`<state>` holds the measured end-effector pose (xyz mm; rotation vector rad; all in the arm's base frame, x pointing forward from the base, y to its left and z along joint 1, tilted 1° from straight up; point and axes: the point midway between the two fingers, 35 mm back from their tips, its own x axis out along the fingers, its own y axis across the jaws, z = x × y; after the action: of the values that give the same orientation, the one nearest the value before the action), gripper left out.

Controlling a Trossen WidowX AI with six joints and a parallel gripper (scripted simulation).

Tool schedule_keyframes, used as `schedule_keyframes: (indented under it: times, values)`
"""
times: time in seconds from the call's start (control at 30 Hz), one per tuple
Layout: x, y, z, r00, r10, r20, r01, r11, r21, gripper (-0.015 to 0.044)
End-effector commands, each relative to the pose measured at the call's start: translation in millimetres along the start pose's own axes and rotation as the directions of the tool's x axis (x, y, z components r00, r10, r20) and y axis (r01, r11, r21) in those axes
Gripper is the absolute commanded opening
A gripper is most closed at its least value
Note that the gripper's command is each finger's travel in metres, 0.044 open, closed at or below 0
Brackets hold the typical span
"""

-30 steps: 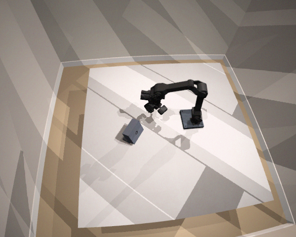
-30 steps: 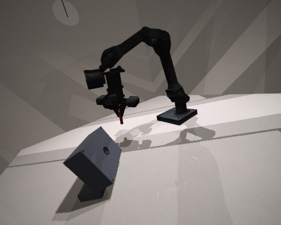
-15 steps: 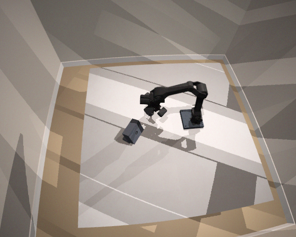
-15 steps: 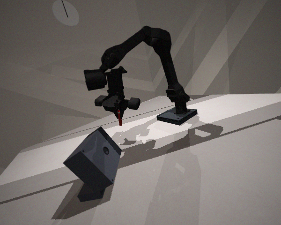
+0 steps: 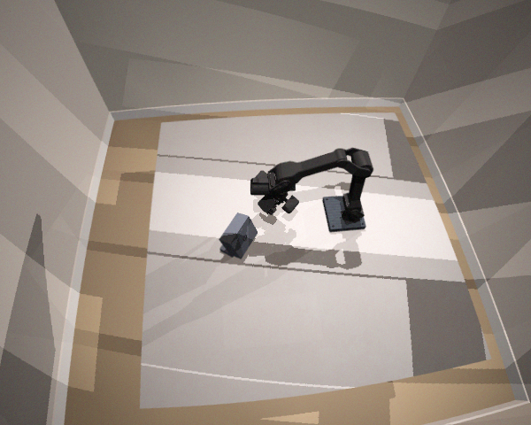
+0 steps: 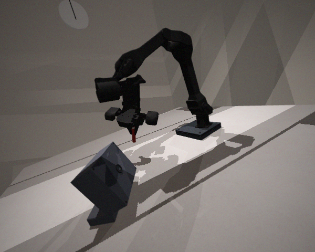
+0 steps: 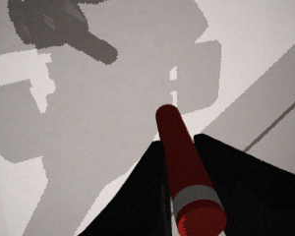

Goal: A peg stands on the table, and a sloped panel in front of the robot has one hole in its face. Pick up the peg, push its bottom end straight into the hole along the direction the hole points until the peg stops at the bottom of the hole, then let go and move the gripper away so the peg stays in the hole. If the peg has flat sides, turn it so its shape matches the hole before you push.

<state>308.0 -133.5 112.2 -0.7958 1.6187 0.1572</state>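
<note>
While clamped in the tool, red peg hanging below, above panel

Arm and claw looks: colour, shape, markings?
Arm: matte black, rounded links, bulky joints, no cables or markings visible. Stands on a dark slate square base plate with small corner holes. Claw: black, blocky body, two stubby side lobes, dark tapering fingers.

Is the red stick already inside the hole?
No, the peg hangs from the jaws in the air, apart from the hole in the panel.
</note>
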Motion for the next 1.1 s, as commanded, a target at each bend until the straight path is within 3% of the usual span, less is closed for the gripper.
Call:
schedule_keyframes:
  times: [0.0,1.07]
  values:
    - [0,3,5,1.0,-0.02,-0.011,0.019,0.999,-0.034,0.0]
    - [-11,16,40,0.985,-0.172,-0.022,0.165,0.967,-0.193,0.0]
